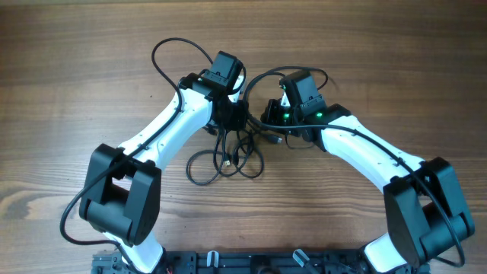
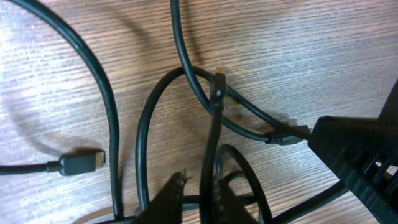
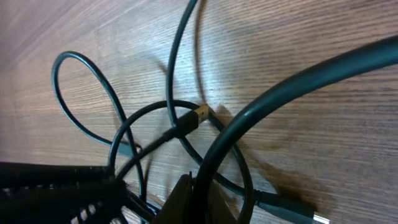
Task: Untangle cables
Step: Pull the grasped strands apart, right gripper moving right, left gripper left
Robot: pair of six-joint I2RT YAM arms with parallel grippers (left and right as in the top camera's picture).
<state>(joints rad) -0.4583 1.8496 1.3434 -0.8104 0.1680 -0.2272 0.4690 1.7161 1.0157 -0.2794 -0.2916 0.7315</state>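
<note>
Several black cables (image 1: 228,158) lie in a tangle of loops on the wooden table between my two arms. My left gripper (image 1: 230,122) is above the tangle's top. In the left wrist view its fingers (image 2: 198,190) are closing on one cable (image 2: 214,130) that runs up to a gold-tipped plug (image 2: 218,73). My right gripper (image 1: 271,122) is close beside it. In the right wrist view its fingers (image 3: 208,199) are shut on a cable (image 3: 261,109) that arcs up to the right. The same gold-tipped plug (image 3: 200,114) shows there.
A loose plug (image 2: 76,163) lies at the left, another plug (image 2: 283,135) by the right gripper's body (image 2: 360,155). A large cable loop (image 1: 176,57) arcs behind the left arm. Wooden table (image 1: 76,76) all round.
</note>
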